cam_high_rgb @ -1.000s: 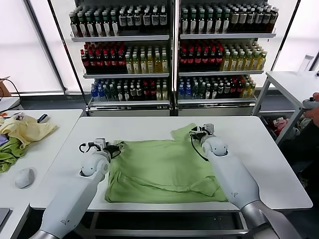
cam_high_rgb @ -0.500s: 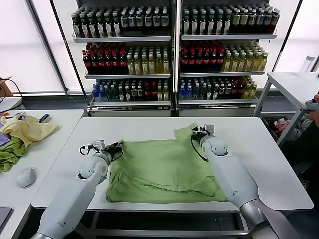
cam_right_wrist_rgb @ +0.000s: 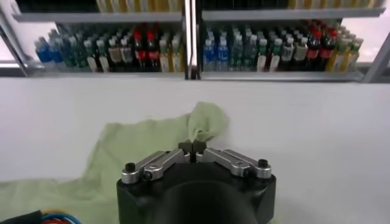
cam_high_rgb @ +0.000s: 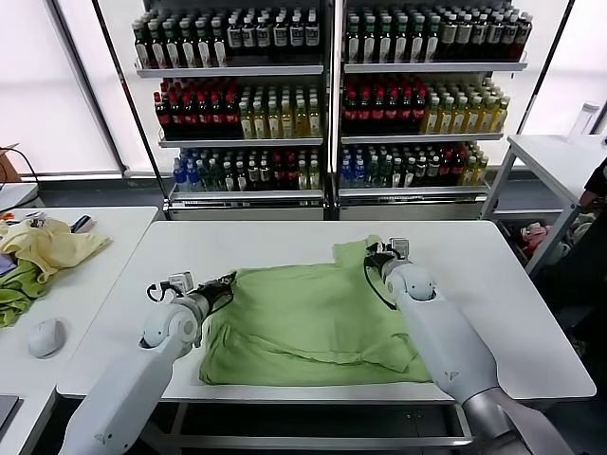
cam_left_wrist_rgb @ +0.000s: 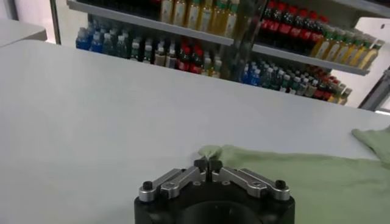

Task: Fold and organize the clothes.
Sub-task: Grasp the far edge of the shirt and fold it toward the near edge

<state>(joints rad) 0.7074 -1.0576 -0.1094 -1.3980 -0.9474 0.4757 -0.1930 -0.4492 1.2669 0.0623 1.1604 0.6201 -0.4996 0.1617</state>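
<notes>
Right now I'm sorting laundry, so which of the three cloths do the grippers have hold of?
The light green shirt on the middle table, pinched by both the left gripper and right gripper. The pale yellow cloth and darker green cloth lie untouched on the side table.

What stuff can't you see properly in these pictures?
- Shirt's print: no view shows it; only plain green fabric faces up.
- Shirt's near edge, head view: partly behind both arms.
- Fabric between the fingers: left end effector and right end effector look shut on the shirt, but their own bodies block it.
- Bottle labels: too small.
</notes>
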